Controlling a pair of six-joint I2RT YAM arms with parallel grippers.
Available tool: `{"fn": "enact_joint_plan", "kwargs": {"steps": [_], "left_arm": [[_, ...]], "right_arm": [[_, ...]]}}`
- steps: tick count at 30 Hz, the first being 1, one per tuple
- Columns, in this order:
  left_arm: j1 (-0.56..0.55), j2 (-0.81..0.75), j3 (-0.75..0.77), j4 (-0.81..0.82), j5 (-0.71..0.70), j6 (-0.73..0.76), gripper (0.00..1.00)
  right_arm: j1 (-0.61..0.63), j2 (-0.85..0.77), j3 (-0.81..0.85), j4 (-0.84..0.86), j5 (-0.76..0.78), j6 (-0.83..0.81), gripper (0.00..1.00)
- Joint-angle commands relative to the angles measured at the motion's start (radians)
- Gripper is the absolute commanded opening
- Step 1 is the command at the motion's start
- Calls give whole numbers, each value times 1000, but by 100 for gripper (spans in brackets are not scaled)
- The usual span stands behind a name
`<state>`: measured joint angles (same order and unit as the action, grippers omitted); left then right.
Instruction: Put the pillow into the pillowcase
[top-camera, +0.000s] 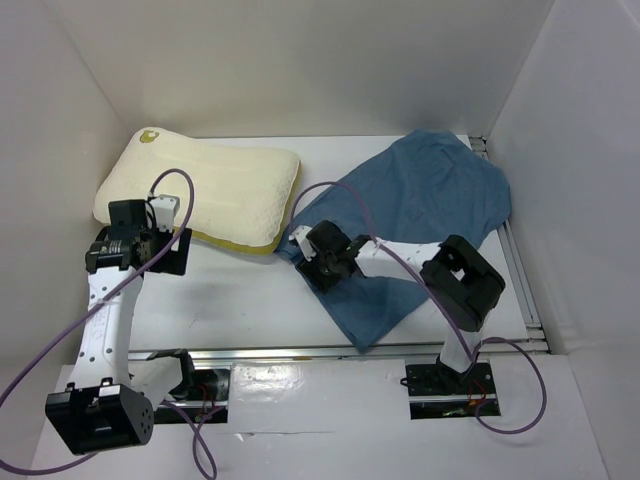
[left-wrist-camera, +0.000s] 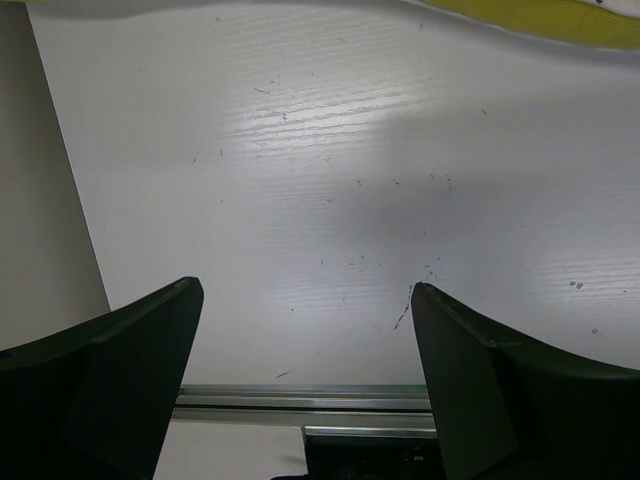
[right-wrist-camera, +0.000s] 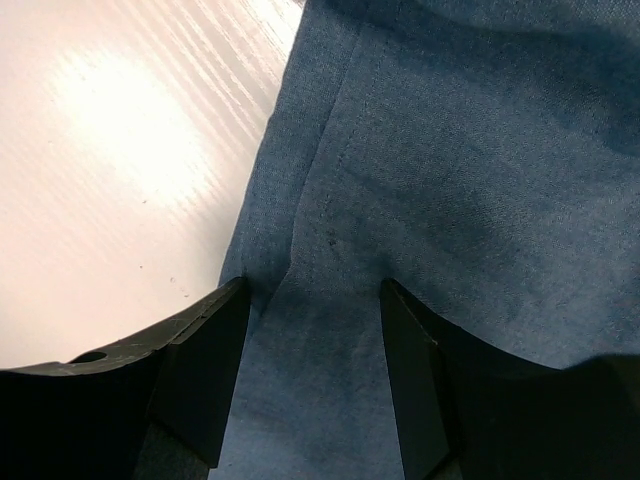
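A: Pillow position?

B: The pillow (top-camera: 210, 185) lies flat on the table (top-camera: 240, 295) in the far left part, long side running left to right. It is cream with a yellow rim along the near edge and a yellowish mark (top-camera: 150, 135) at the far left corner. It is wholly outside the pillowcase.

A: And the pillowcase?

B: The pillowcase (top-camera: 430, 200) is spread wrinkled over the right half of the table, blue, one corner reaching toward the rail (top-camera: 340, 350) at the near edge. Its left corner sits just beside the pillow's near right corner. I cannot tell whether they touch.

A: Left claw?

B: The left gripper (left-wrist-camera: 305, 288) is released, jaws spread wide, with only bare table between them. Its wrist view shows the pillow's yellow rim at the top of the frame, well ahead of the fingertips. From above, the arm sits at the pillow's near left edge.

A: Right claw?

B: The right gripper (right-wrist-camera: 312, 290) is low over the left border of the pillowcase, jaws apart. A flat strip of cloth beside the stitched hem lies between them, and the left finger (right-wrist-camera: 215, 350) sits right at the cloth's edge where the table shows. Nothing is pinched. Whether the tips press the cloth I cannot tell.
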<state>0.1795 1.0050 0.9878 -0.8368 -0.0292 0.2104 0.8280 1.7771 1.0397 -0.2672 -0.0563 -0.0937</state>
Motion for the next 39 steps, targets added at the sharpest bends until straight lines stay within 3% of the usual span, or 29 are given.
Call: {"fn": "enact_joint_plan", "kwargs": {"steps": [1,7,11,12,17,22,32,39], "left_arm": [[-2,-3,14,22,-8,18,100],[-2,-3,5,22,-8,18,100],[-2,-3,-5,33,-8,27,100],[-2,-3,-5,33,-8,27,100],[-2,6,-5,51,-8,27,100],[-2,6,-5,51,-8,37,100],[-2,33,-5,71,20,46,100],[-2,75,26,81,61,46,100]], "right_arm": [[6,13,52,49,36,12,63],[6,22,71,49,36,12,56],[6,31,80,39,0,12,32],[6,31,80,39,-11,3,19],[-6,51,89,16,-34,3,0],[-27,51,99,16,-43,-7,0],[-208,24,250,-67,-97,-52,0],[-308,-37,260,-130,-108,-61,0]]}}
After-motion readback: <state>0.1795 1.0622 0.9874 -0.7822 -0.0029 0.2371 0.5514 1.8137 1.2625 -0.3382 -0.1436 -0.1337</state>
